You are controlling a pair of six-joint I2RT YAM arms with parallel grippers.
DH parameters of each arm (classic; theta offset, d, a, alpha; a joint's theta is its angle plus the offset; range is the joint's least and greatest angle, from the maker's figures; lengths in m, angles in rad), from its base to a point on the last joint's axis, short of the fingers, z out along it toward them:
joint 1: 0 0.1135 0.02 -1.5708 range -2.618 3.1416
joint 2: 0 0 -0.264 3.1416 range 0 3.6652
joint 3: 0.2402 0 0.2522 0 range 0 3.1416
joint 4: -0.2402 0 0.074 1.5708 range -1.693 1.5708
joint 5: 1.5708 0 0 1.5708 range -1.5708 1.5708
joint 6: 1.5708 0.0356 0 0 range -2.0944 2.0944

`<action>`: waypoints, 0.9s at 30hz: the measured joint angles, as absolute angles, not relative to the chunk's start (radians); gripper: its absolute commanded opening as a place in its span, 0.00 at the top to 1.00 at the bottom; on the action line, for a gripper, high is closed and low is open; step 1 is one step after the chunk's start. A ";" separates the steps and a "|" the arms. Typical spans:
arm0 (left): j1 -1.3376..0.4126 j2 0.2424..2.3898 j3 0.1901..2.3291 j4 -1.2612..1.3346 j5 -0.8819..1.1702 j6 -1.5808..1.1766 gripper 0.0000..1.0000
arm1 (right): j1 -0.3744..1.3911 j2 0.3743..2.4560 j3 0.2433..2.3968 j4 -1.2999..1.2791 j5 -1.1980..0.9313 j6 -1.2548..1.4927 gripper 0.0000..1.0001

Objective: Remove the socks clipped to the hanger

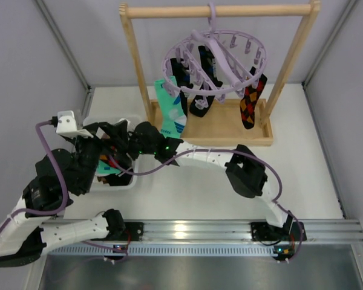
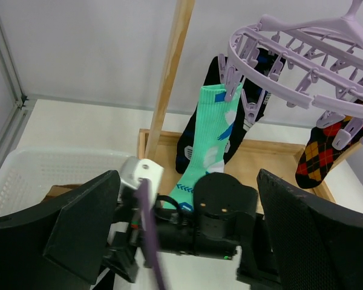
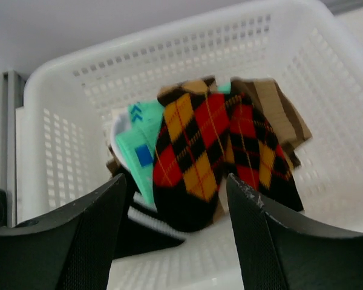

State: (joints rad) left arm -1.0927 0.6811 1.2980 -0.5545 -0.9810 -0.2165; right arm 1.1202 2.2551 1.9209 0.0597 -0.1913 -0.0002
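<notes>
The lavender round hanger [image 1: 215, 60] [image 2: 302, 54] hangs by its hook from a wooden rack. Clipped to it are a teal-and-white sock [image 1: 169, 112] [image 2: 215, 133], dark socks [image 1: 199, 103] and an argyle sock [image 1: 251, 103] [image 2: 323, 154]. My right gripper [image 3: 176, 181] [image 1: 112, 158] is open above the white basket. A second argyle sock [image 3: 212, 145] lies loose in the basket below its jaws, on a teal sock [image 3: 136, 151] and a brown striped one [image 3: 284, 109]. My left gripper [image 2: 187, 229] [image 1: 91, 145] is open and empty, just above the right arm's wrist.
The white perforated basket [image 3: 169, 36] [image 1: 130, 181] stands at the left of the table, under both wrists. The wooden rack [image 1: 133, 66] has a tray base [image 1: 224, 130] and stands at the back. The two arms overlap closely above the basket.
</notes>
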 measured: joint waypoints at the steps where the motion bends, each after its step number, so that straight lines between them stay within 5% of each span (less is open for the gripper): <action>1: -1.093 0.675 1.298 -0.554 -0.979 -0.218 0.02 | 1.114 2.220 1.860 0.068 -0.191 0.000 0.35; 9: -1.093 0.660 1.297 -0.590 -0.926 -0.246 0.02 | 1.025 1.713 1.213 0.207 -0.179 0.053 0.29; 17: -1.093 0.697 1.236 -0.700 -0.846 -0.295 0.02 | 0.854 1.227 0.797 0.233 -0.116 0.088 0.17; 27: -1.093 0.714 1.039 -0.779 -0.827 -0.328 0.02 | 0.414 0.975 0.659 0.070 -0.044 0.097 0.10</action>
